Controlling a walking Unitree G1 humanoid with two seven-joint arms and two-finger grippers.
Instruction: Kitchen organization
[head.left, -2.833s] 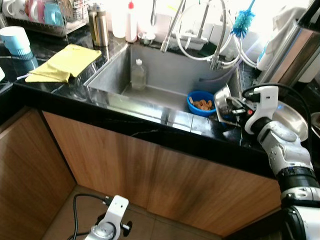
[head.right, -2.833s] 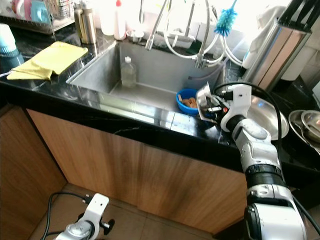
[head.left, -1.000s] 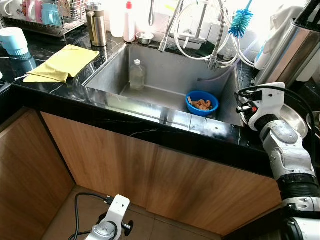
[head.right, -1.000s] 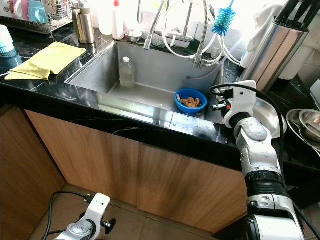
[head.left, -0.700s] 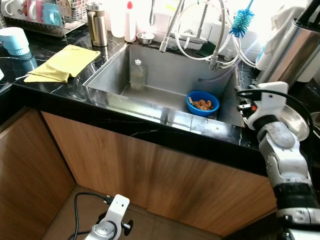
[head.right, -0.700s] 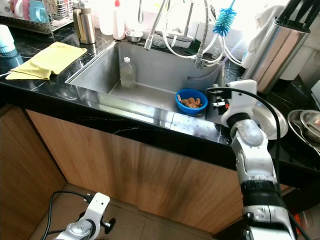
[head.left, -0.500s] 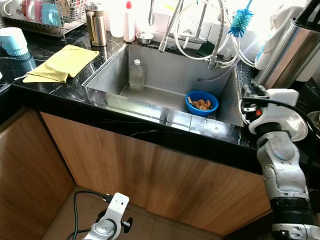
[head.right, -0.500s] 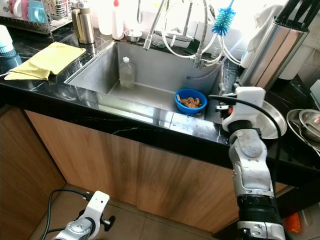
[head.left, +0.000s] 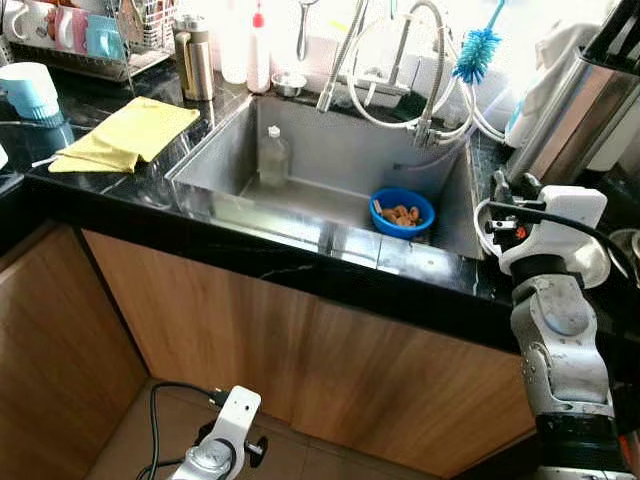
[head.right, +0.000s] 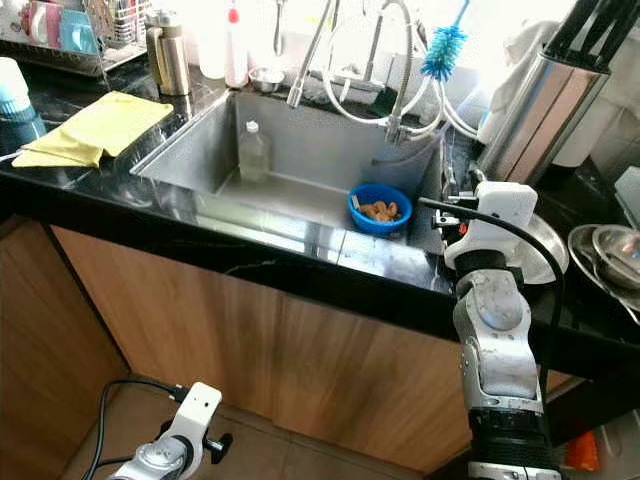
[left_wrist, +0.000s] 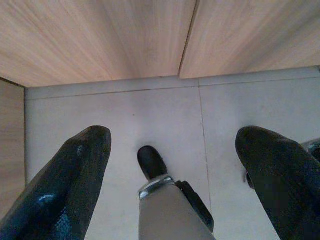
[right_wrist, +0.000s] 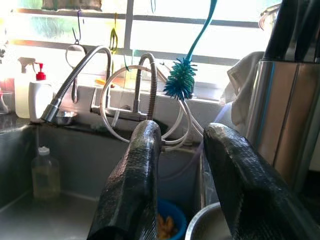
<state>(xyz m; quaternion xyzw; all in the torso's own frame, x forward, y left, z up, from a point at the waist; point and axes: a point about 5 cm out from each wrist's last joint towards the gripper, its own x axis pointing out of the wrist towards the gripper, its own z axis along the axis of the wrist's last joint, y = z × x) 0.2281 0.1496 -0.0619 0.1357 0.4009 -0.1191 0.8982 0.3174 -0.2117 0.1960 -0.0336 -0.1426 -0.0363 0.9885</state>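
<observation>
A: What is cut off or hard to see?

B: The dish rack (head.left: 100, 35) is cut by the edge. The food in the blue bowl (head.left: 403, 212) can't be named.

A: What is held in the sink (head.left: 330, 190)?

B: A bottle (head.left: 272, 157) is stood at the back, the bowl at the right.

A: And the claws?

B: The left claw (left_wrist: 175, 170) is spread wide by the floor. The right claw (right_wrist: 182, 165) is held narrowly apart, empty, over the desk (head.left: 120, 195) beside a steel bowl (right_wrist: 210, 226).

A steel bowl (head.right: 538, 243) sits upright on the black counter (head.right: 300, 270), right of the sink (head.right: 300, 160).
</observation>
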